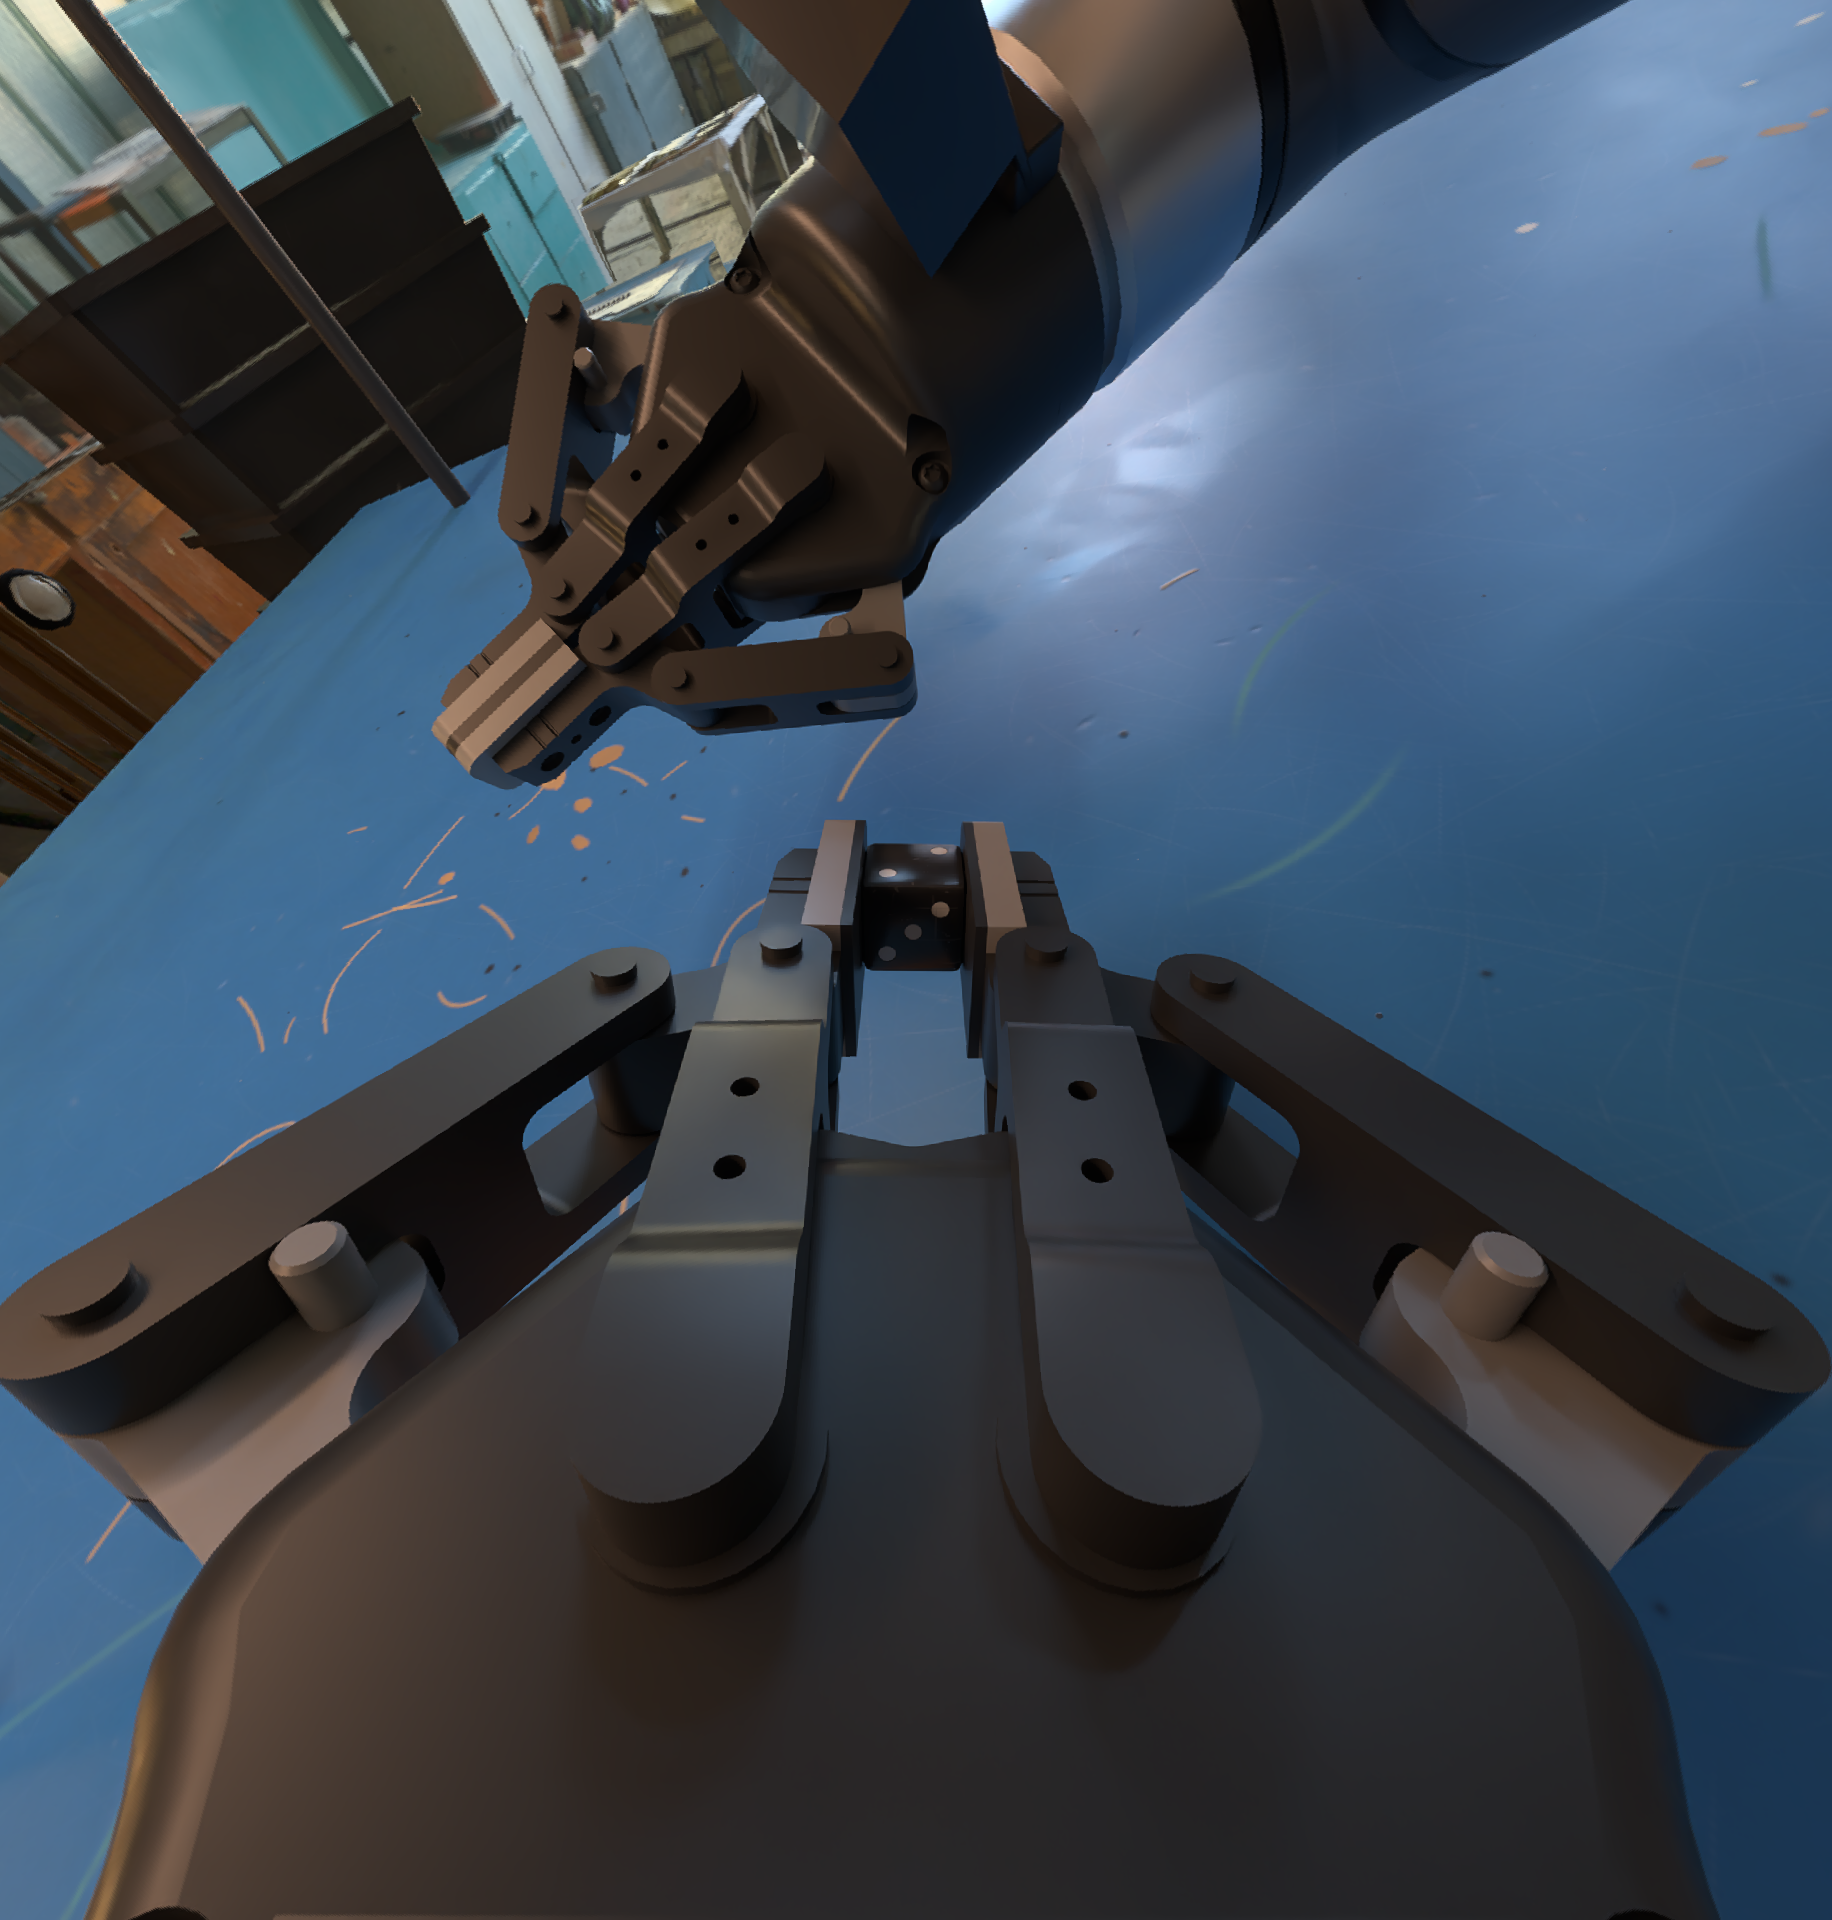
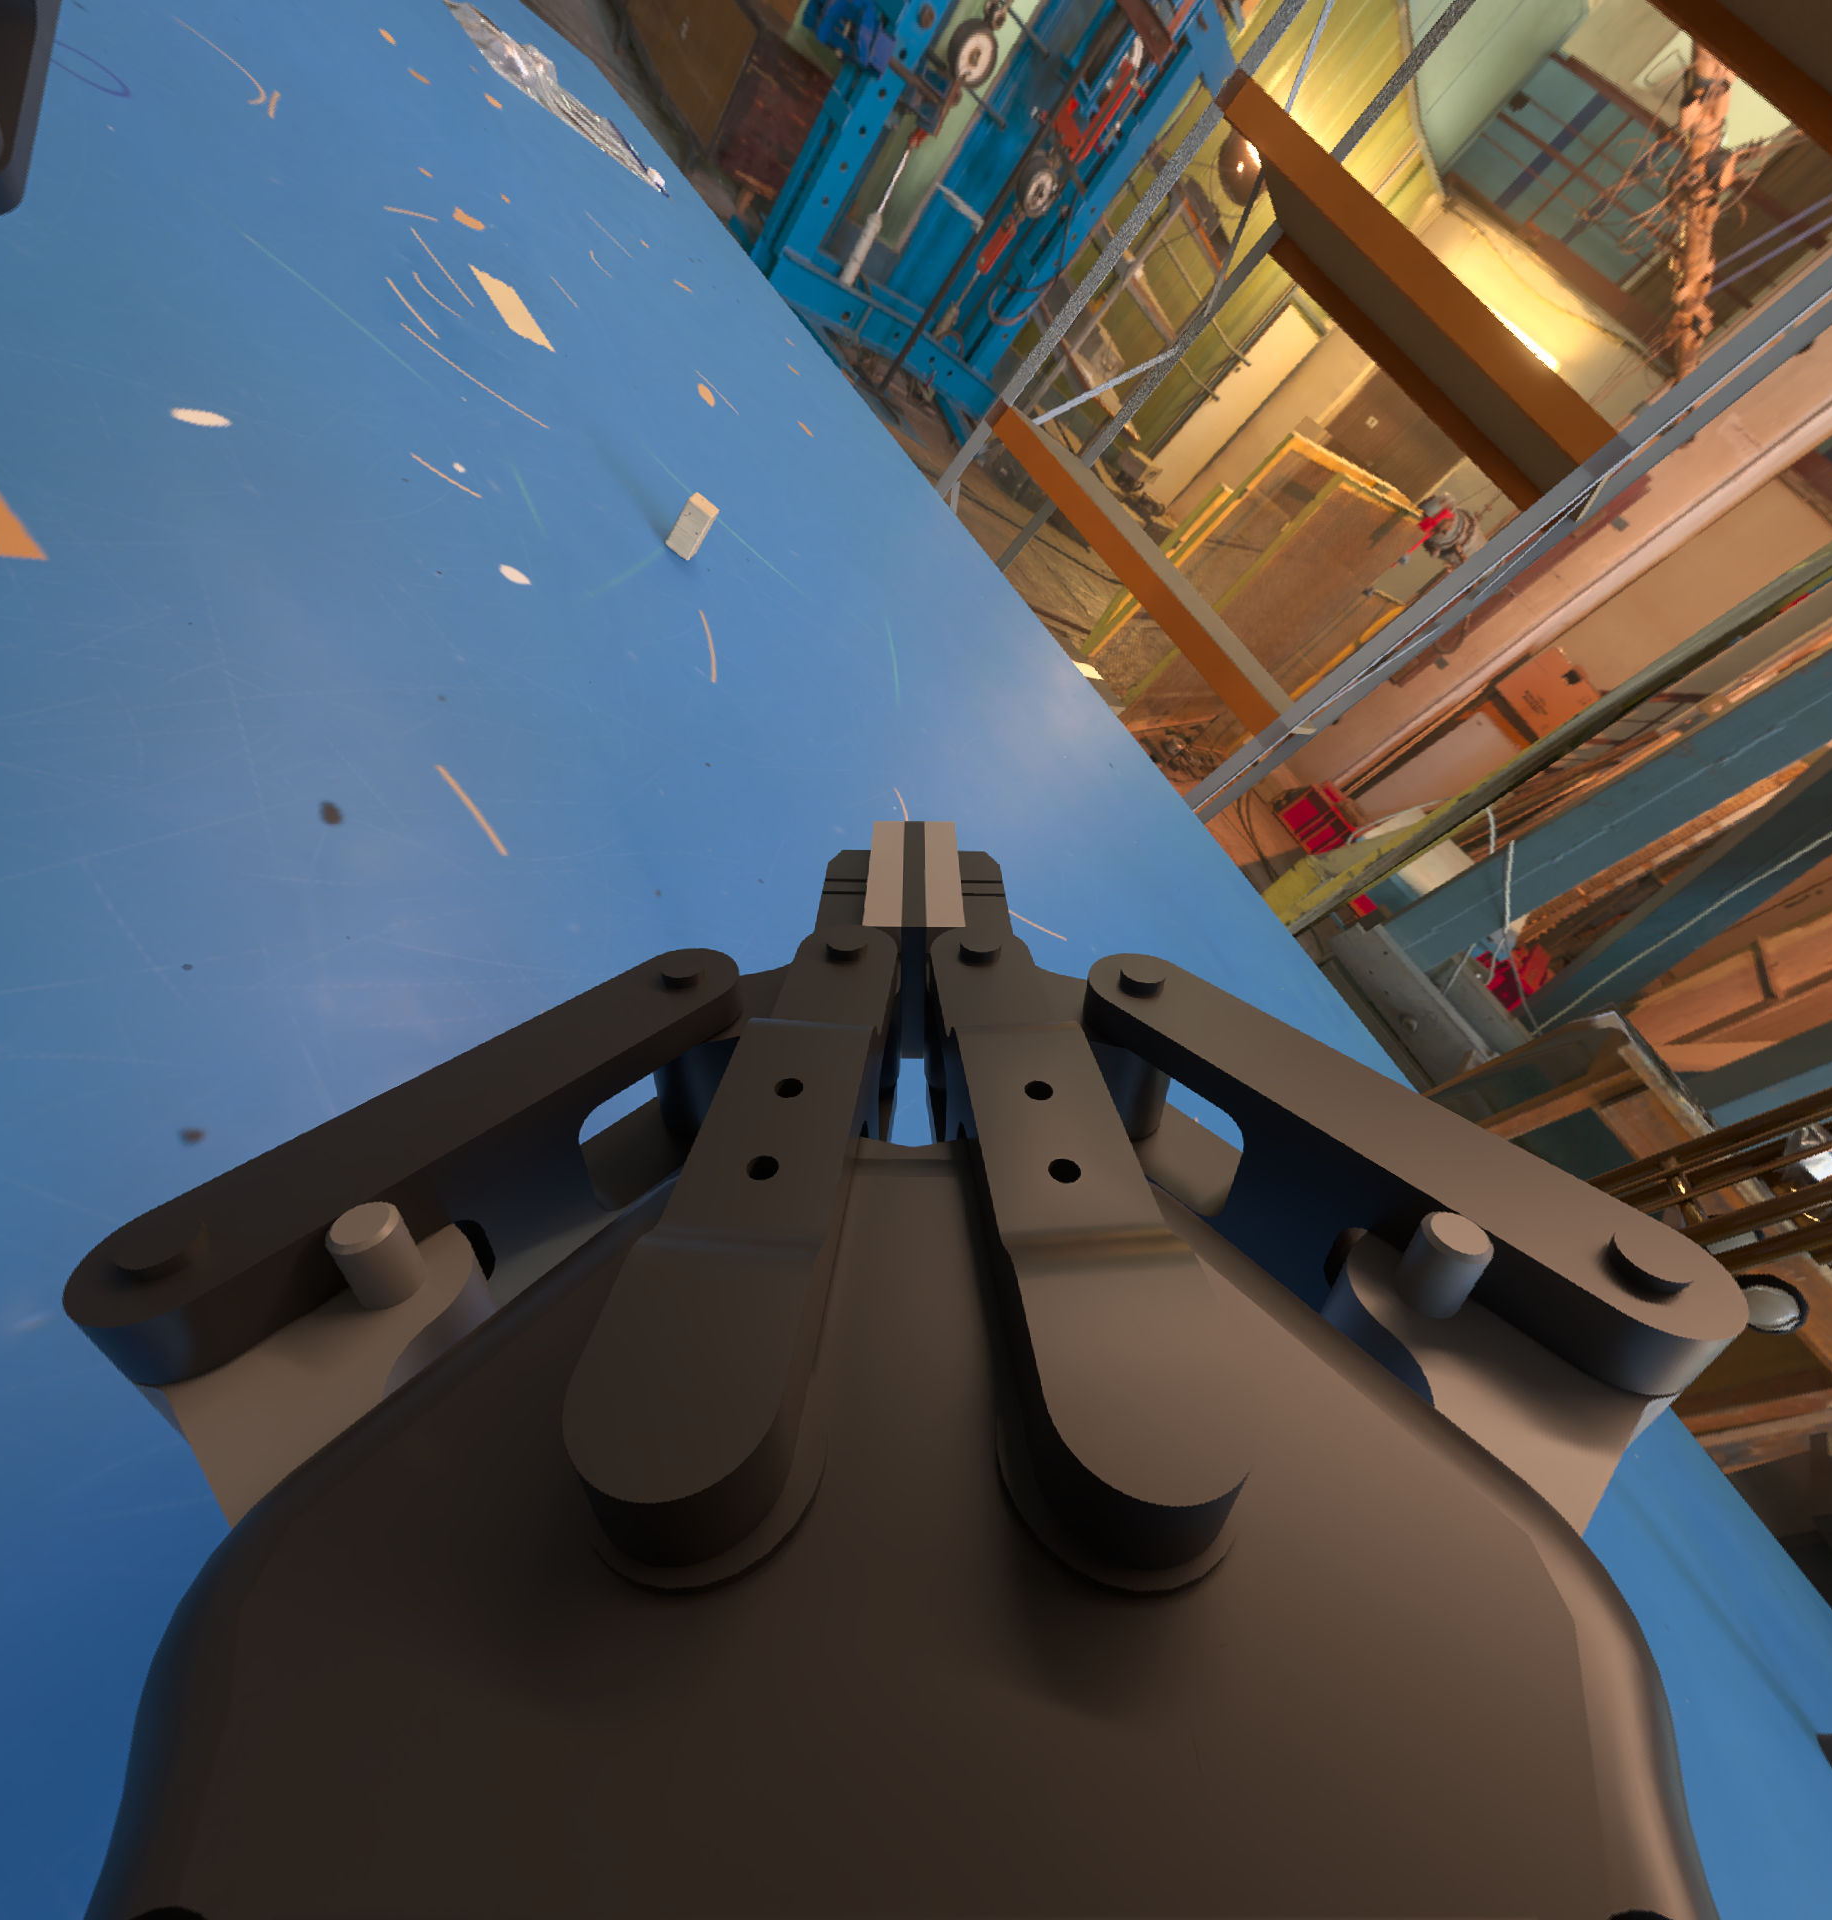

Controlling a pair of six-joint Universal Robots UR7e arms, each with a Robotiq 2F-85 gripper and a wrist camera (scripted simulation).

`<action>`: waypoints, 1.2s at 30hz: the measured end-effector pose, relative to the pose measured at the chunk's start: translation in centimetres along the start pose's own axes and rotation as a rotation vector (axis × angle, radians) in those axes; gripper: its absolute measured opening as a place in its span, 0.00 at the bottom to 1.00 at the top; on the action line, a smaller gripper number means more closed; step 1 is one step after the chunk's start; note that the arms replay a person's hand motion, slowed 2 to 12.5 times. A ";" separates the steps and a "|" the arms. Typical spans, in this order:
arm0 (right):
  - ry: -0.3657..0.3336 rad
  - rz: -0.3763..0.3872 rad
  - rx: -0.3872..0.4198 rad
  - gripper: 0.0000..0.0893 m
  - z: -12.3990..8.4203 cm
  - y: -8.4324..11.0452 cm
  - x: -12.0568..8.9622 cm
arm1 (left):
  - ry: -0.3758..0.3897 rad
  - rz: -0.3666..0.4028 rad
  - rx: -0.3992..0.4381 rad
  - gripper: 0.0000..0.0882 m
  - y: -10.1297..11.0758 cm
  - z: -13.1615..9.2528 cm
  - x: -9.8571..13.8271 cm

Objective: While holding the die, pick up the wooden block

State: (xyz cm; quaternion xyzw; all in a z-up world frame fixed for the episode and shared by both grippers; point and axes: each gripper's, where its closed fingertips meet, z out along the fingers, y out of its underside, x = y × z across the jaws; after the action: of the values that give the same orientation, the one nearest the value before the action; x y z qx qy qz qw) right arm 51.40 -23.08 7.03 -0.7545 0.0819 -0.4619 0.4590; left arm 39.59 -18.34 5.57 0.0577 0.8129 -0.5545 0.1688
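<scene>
My left gripper (image 1: pixel 913 899) is shut on a black die (image 1: pixel 913 902) with white pips and holds it above the blue table (image 1: pixel 1411 623). My right gripper (image 2: pixel 913 873) is shut and empty. It also shows in the left wrist view (image 1: pixel 512 712), low over the table, ahead and to the left of the die. A small pale wooden block (image 2: pixel 692 525) lies on the table in the right wrist view, far ahead and left of the right fingertips, near the table's edge. Only a sliver of the block shows at the lower left edge of the left wrist view.
The blue table top (image 2: pixel 268 675) is scratched, with orange chips. Its edge (image 2: pixel 995 561) runs diagonally to the right of the right gripper. A crumpled clear wrapper (image 2: pixel 548 88) lies at the far edge. Dark shelving (image 1: pixel 268 343) stands beyond the table's left edge.
</scene>
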 end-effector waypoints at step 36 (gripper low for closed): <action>0.005 -0.036 0.012 0.00 0.1 -0.1 -0.1 | -0.050 0.024 0.017 0.18 -0.2 -0.4 -0.6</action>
State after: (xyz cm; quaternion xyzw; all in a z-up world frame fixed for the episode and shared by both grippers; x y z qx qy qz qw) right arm 51.41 -22.88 7.02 -0.7519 0.0669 -0.4725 0.4548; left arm 39.98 -17.96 6.07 0.0552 0.8030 -0.5603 0.1952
